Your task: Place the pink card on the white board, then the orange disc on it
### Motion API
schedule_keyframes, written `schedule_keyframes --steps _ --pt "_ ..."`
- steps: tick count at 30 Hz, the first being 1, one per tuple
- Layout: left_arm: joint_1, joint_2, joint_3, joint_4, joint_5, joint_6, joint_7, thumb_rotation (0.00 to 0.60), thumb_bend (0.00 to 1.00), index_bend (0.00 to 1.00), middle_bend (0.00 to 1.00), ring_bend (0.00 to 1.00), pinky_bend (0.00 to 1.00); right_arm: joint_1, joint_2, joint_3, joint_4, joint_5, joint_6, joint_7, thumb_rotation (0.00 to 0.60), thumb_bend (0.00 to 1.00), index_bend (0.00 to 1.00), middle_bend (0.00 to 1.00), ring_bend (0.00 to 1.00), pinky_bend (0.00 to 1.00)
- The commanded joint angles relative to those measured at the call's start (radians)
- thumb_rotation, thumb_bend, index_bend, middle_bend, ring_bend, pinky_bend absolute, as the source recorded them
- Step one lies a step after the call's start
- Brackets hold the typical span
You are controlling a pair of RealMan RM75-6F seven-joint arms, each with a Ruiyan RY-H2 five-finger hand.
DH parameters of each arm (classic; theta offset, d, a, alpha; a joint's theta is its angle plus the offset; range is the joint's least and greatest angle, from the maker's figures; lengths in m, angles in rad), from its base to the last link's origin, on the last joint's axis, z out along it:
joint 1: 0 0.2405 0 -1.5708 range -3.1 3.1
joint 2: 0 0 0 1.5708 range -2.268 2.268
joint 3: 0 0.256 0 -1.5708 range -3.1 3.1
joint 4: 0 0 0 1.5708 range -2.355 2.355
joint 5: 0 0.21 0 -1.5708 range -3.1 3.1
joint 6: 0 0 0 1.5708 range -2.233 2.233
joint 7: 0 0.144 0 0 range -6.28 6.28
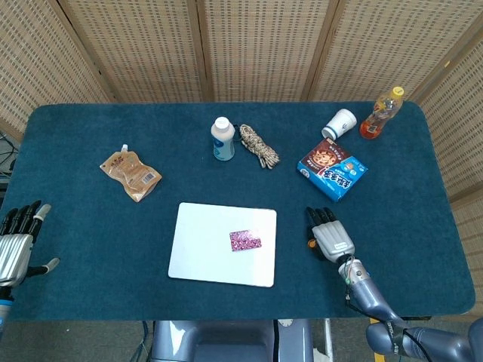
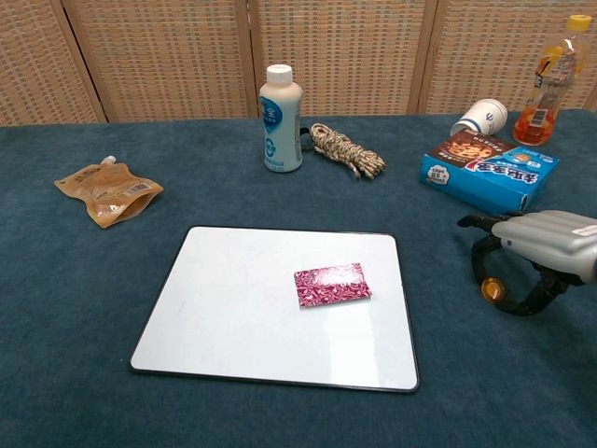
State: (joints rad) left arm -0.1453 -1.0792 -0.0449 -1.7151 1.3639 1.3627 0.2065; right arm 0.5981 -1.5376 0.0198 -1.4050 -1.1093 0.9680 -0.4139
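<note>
- Far left edge of the head view: the left hand [image 1: 16, 245] is held above the desk [image 1: 75, 286], fingers spread and apart, holding nothing; the chest view does not show it.
- Left of centre: a tan pouch [image 2: 107, 192] lies flat on the blue desk cloth.
- Lower centre: the white board [image 2: 242, 317] lies flat, with the pink card [image 2: 332, 283] on its right half, well inside the edge.
- Upper centre: a white bottle [image 2: 280, 119] stands upright, a coil of rope [image 2: 345, 149] just to its right.
- Upper right: a blue snack box [image 2: 489, 171], a tipped paper cup [image 2: 480, 118] behind it, and an orange drink bottle [image 2: 548, 82] at the far corner.
- Lower right, just right of the board: the right hand [image 2: 522, 257] is curled over the orange disc [image 2: 492, 289], thumb and a finger closed around it. In the chest view the disc seems pinched and slightly clear of the cloth, though contact with the desk is hard to judge.
</note>
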Motion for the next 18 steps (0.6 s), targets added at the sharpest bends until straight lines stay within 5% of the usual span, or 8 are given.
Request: schedule_keyframes --steps 1,18 --pt "-0.001 -0.001 0.000 0.000 0.000 0.000 0.002 0.600 0.00 0.00 0.00 0.00 0.00 -0.003 0.001 0.001 0.003 -0.002 -0.003 0.004 0.600 0.34 0.43 0.00 0.00 0.00" --pt "-0.002 -0.002 0.001 -0.003 -0.002 0.001 0.005 0.600 0.00 0.00 0.00 0.00 0.00 -0.016 -0.012 0.009 0.020 -0.038 0.001 0.025 0.600 0.39 0.52 0.00 0.00 0.00"
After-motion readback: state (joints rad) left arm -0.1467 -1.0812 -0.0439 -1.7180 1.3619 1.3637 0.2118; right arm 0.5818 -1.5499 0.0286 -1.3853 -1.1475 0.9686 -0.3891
